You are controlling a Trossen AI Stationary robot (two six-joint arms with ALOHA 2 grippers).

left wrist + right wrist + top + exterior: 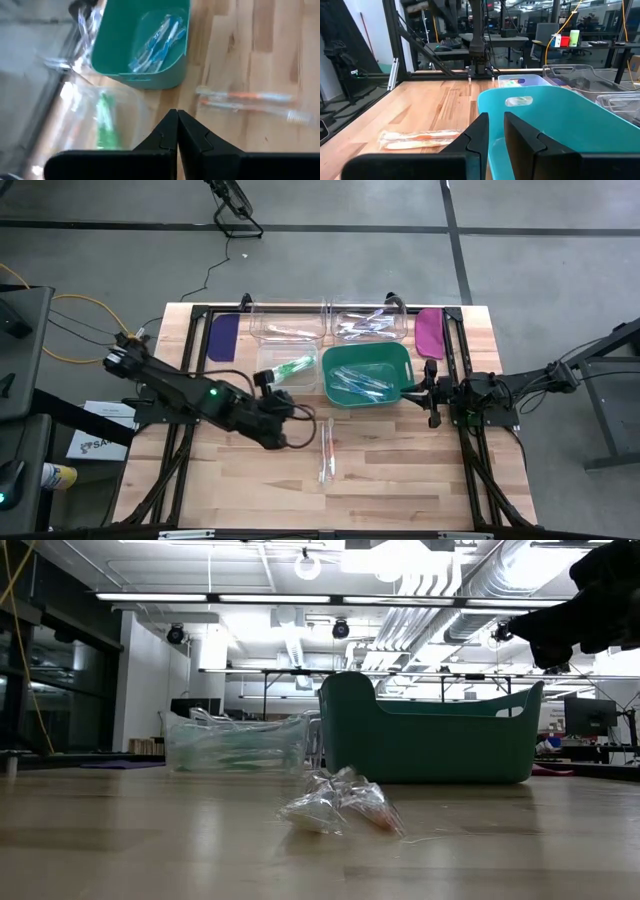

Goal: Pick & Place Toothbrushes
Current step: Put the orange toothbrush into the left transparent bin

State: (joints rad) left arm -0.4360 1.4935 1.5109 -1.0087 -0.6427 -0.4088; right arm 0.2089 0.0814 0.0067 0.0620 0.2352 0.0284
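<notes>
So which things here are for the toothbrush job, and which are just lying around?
For the job:
- wrapped orange toothbrushes on the table
- blue toothbrushes in the green bin
- green toothbrush in a clear box

Just lying about:
- dark purple paddle
- magenta paddle

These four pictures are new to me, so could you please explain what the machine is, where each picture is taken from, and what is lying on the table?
Two dark robot arms work at a wooden table. One picture looks straight down, one looks level across the tabletop, and one comes from each wrist. The left gripper is shut and empty, near a clear bin of green toothbrushes. The right gripper stands at the rim of the green basket, which holds blue toothbrushes; nothing shows between its slightly parted fingers. Two wrapped orange toothbrushes lie loose on the table. More clear bins stand behind.
</notes>
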